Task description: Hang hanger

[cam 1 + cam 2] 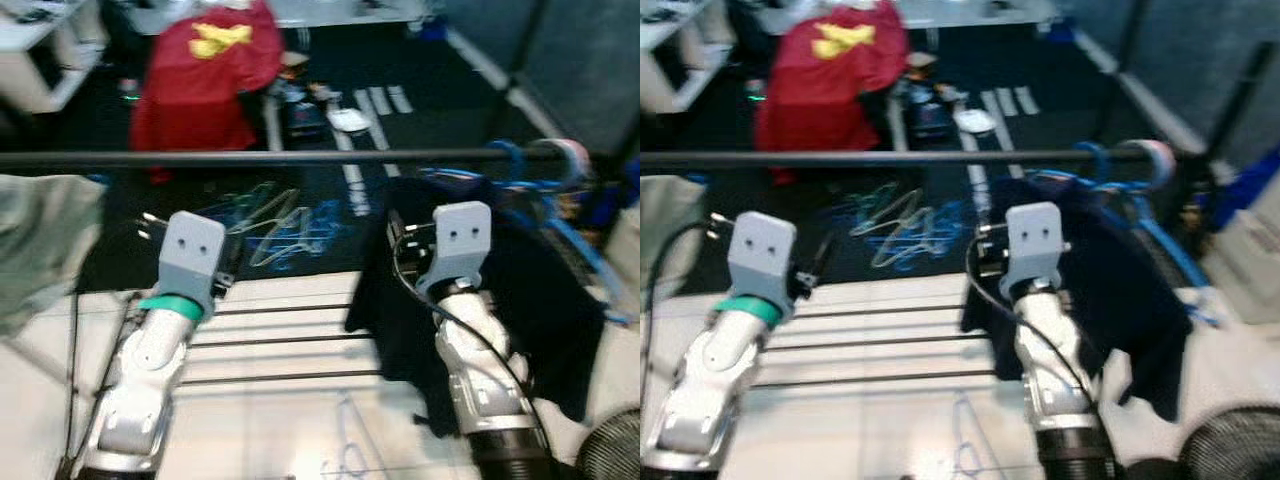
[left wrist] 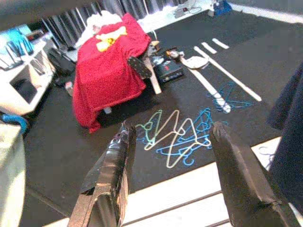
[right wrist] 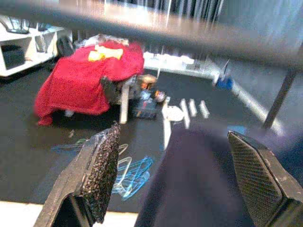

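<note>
Already a blue hanger (image 1: pixel 520 160) carrying a dark garment (image 1: pixel 545 290) is seen hooked over the black rail (image 1: pixel 250 157), just beyond and slightly outboard of the right gripper (image 3: pixel 182 175), whose jaws are spread wide with the garment's cloth seen between them but not pinched. The left gripper (image 2: pixel 173 165) is likewise held open and empty, with the rail above it and nothing between its fingers. A slip could be caused if the hook is seated only shallowly, or if the cloth is snagged by the right fingers as they are drawn away, so that the hanger is dragged off the rail. Beyond the jaws, a heap of loose hangers (image 2: pixel 177 137) is spread on the dark floor, with a red cloth (image 2: pixel 106 71) draped over furniture farther off. A pale garment (image 1: pixel 40 245) is hung outboard of the left gripper.
</note>
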`<state>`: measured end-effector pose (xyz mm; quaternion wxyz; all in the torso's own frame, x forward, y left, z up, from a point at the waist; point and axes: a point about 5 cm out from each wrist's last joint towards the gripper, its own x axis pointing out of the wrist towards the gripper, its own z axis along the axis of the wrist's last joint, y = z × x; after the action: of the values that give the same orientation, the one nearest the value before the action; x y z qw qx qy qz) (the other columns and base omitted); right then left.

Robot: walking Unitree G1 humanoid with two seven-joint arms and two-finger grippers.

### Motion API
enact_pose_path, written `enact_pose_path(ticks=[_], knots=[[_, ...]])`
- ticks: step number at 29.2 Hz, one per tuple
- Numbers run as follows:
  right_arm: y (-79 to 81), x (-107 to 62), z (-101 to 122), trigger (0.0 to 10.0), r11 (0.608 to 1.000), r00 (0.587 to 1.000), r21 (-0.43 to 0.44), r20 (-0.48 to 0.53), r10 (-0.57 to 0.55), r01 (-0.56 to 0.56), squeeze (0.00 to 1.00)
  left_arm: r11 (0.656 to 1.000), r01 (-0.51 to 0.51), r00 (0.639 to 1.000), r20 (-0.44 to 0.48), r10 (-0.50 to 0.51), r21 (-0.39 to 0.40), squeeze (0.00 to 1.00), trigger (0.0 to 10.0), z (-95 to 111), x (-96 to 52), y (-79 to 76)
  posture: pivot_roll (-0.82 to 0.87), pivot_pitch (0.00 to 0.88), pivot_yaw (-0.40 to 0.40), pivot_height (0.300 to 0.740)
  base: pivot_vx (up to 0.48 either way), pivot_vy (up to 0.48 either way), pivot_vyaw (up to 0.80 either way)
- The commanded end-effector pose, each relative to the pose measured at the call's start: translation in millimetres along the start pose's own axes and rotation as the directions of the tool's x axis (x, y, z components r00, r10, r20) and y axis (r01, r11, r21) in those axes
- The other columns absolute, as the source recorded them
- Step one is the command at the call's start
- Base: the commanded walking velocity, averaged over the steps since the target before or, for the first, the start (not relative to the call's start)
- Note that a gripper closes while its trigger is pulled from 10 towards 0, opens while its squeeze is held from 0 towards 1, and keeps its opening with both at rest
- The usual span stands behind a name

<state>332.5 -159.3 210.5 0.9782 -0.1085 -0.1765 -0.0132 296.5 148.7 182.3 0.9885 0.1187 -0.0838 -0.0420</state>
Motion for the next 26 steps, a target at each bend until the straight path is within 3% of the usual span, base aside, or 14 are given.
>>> enact_pose_path(ticks=[1, 2, 4, 8, 10, 12, 14, 20, 21, 22, 24, 25, 26], knots=[[-10.1, 5.4, 15.4, 10.0, 0.998, 0.996, -0.012, 0.064, -0.065, 0.066, 0.0, 1.0, -0.01, 1.0, -0.025, 0.011, 0.014, 0.0, 10.0, -5.9, -1.5, 3.7, -0.03, 0.039, 0.087, 0.74, 0.0, 0.0, 0.0], [-10.1, 5.4, 15.4, 10.0, 0.998, 0.996, -0.012, 0.064, -0.065, 0.066, 0.0, 1.0, -0.01, 1.0, -0.025, 0.011, 0.014, 0.0, 10.0, -5.9, -1.5, 3.7, -0.03, 0.039, 0.087, 0.74, 0.0, 0.0, 0.0], [-31.9, 7.6, 30.0, 10.0, 0.979, 0.975, -0.027, 0.105, -0.196, 0.2, 0.0, 1.0, -0.012, 1.0, -0.023, 0.012, 0.017, 0.0, 10.0, -5.4, -0.8, 5.0, -0.03, 0.041, 0.09, 0.74, 0.0, 0.0, 0.0], [-38.2, 6.5, 32.0, 10.0, 0.97, 0.966, -0.025, 0.102, -0.239, 0.242, 0.0, 1.0, -0.013, 1.0, -0.022, 0.013, 0.017, 0.0, 10.0, -5.2, -0.5, 5.6, -0.03, 0.041, 0.09, 0.74, 0.0, 0.0, 0.0], [-45.4, -12.2, 19.9, 10.0, 0.951, 0.951, -0.04, 0.032, -0.307, 0.308, 0.0, 1.0, -0.006, 1.0, -0.022, 0.007, 0.024, 0.0, 10.0, -4.7, 0.1, 6.9, -0.04, 0.054, 0.107, 0.74, 0.0, 0.0, 0.0], [-45.4, -12.2, 19.9, 10.0, 0.951, 0.951, -0.04, 0.032, -0.307, 0.308, 0.0, 1.0, -0.006, 1.0, -0.022, 0.007, 0.024, 0.0, 10.0, -4.7, 0.1, 6.9, -0.04, 0.054, 0.107, 0.74, 0.0, 0.0, 0.0], [-45.3, -30.4, 6.2, 10.0, 0.947, 0.947, -0.054, -0.025, -0.319, 0.318, 0.0, 1.0, 0.007, 1.0, -0.023, -0.006, 0.028, 0.0, 10.0, -4.5, 0.9, 6.3, -0.05, 0.063, 0.116, 0.74, 0.0, 0.0, 0.0], [-49.4, -43.9, -8.6, 10.0, 0.941, 0.937, -0.064, -0.083, -0.338, 0.334, 0.0, 0.999, 0.018, 1.0, -0.023, -0.018, 0.029, 0.0, 10.0, -4.2, 2.2, 4.7, -0.05, 0.065, 0.119, 0.74, 0.0, 0.0, 0.0], [-61.0, -43.7, -13.4, 7.4, 0.933, 0.929, -0.077, -0.096, -0.357, 0.35, 0.0, 0.999, 0.021, 1.0, -0.023, -0.02, 0.028, 0.0, 10.0, -4.2, 2.7, 4.6, -0.05, 0.066, 0.121, 0.74, 0.0, 0.0, 0.0], [-75.0, -37.3, -13.9, 3.2, 0.93, 0.928, -0.102, -0.086, -0.363, 0.354, 0.0, 0.999, 0.021, 1.0, -0.024, -0.021, 0.028, 0.0, 10.0, -4.2, 2.6, 4.6, -0.04, 0.066, 0.118, 0.74, 0.0, 0.0, 0.0], [-75.0, -37.3, -13.9, 3.2, 0.93, 0.928, -0.102, -0.086, -0.363, 0.354, 0.0, 0.999, 0.021, 1.0, -0.024, -0.021, 0.028, 0.0, 10.0, -4.2, 2.6, 4.6, -0.04, 0.066, 0.118, 0.74, 0.0, 0.0, 0.0], [-85.6, -31.2, -13.4, 0.0, 0.928, 0.928, -0.118, -0.078, -0.364, 0.354, 0.0, 0.999, 0.021, 1.0, -0.024, -0.02, 0.029, 0.0, 10.0, -4.4, 2.4, 4.7, -0.04, 0.064, 0.116, 0.74, 0.0, 0.0, 0.0], [-85.6, -31.2, -13.4, 0.0, 0.928, 0.928, -0.118, -0.078, -0.364, 0.354, 0.0, 0.999, 0.021, 1.0, -0.024, -0.02, 0.029, 0.0, 10.0, -4.4, 2.4, 4.7, -0.04, 0.064, 0.116, 0.74, 0.0, 0.0, 0.0]])
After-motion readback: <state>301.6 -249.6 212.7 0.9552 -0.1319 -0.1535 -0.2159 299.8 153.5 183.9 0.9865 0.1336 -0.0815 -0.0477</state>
